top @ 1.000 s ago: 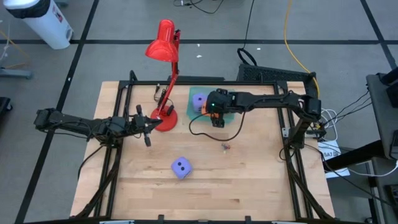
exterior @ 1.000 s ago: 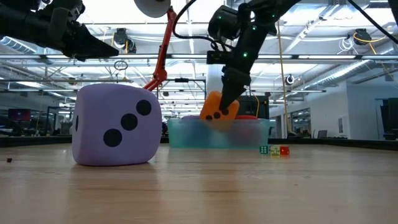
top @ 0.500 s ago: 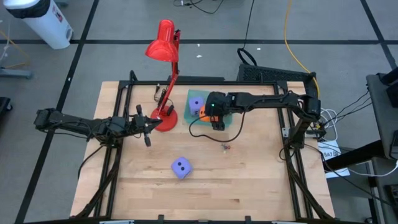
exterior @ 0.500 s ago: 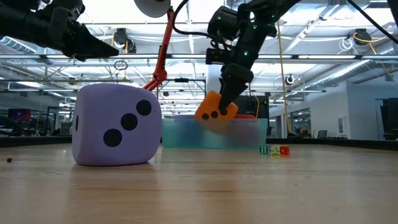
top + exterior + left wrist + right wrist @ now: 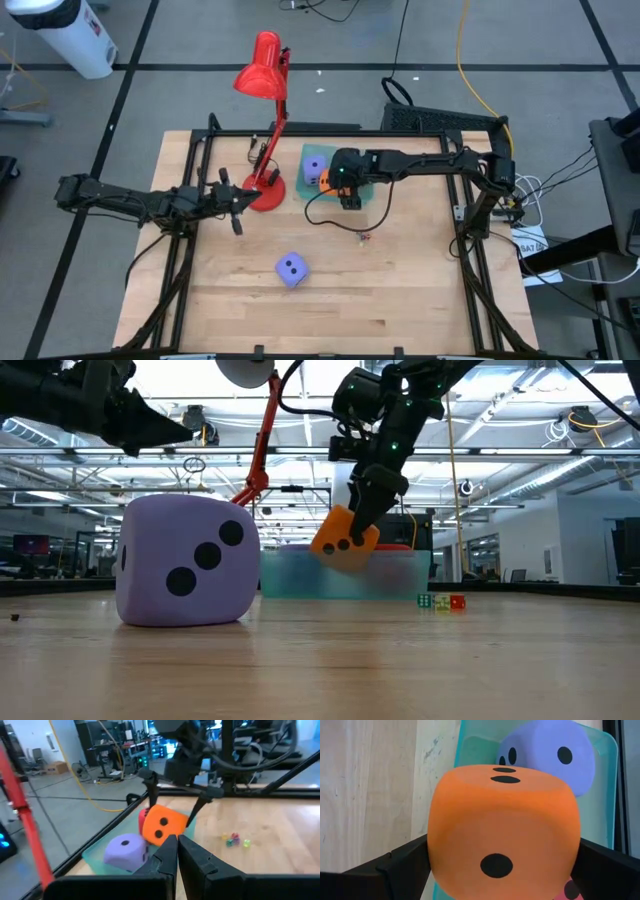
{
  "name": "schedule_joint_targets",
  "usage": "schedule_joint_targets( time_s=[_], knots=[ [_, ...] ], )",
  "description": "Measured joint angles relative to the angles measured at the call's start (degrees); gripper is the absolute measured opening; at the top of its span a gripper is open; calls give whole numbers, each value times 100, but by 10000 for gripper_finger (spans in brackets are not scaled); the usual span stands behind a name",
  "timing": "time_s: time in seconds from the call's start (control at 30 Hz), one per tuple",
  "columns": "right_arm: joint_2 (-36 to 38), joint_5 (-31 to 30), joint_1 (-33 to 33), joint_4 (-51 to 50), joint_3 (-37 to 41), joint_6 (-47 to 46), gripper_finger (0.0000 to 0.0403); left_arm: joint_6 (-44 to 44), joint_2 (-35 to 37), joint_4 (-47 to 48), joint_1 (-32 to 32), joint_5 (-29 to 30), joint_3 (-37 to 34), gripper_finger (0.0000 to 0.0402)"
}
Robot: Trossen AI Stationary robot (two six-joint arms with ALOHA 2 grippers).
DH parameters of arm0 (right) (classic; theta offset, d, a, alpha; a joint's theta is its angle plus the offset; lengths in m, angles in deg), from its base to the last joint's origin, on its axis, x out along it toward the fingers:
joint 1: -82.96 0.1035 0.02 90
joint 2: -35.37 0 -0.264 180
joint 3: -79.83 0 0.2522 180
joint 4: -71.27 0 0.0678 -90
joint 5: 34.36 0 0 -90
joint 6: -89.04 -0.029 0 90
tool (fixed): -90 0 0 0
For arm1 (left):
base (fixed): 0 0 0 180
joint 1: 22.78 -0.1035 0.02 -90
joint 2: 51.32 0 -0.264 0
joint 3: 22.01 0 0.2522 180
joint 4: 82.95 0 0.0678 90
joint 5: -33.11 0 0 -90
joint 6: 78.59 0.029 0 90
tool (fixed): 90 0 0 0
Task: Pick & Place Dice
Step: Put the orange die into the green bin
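My right gripper (image 5: 338, 182) holds the orange die (image 5: 345, 541), which hangs over the teal tray (image 5: 300, 575). A lavender die (image 5: 550, 757) lies in the tray on one face, with a red die (image 5: 143, 817) beside it. Another lavender die (image 5: 291, 268) rests on a face on the bare wood near the front. My left gripper (image 5: 236, 206) hovers shut with nothing in it, at the table's left beside the lamp base, pointing level toward the tray. My right gripper pinches the orange die by two opposite faces (image 5: 437, 855) between its two fingers (image 5: 400, 867). The fingers slant down from the table's right side. The die hangs tilted, its lower part below the tray's rim but clear of the dice in it.
A red desk lamp (image 5: 262, 75) stands on its round base (image 5: 266, 192) just left of the tray, its arm leaning toward the far edge. A black cable (image 5: 330, 218) loops near the tray. Tiny coloured dice (image 5: 441, 601) lie on the wood to the right.
My right gripper has turned a little at the wrist while keeping its hold. The orange die has tipped slightly and drifted a bit toward the table's left, its lower part dipping below the tray's rim.
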Motion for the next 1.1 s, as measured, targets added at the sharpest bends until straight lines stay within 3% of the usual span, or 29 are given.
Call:
schedule_joint_targets(
  time_s=[0.17, 0.47, 0.67, 1.1],
  knots=[
    [0, 0, 4, 56, 0, 85, 399, 2, -587, -565, 0, -327, 3, 25],
    [0, 24, 4, 63, 0, 225, 400, 415, -2470, -1720, -51, -637, 629, 3],
    [2, 173, 4, 213, 0, 229, 400, 535, -3720, -1784, -377, -656, 1496, 3],
    [4, 175, 4, 447, -2, 246, 400, 691, -5638, -927, -1353, -2073, 3336, 1]
  ],
)
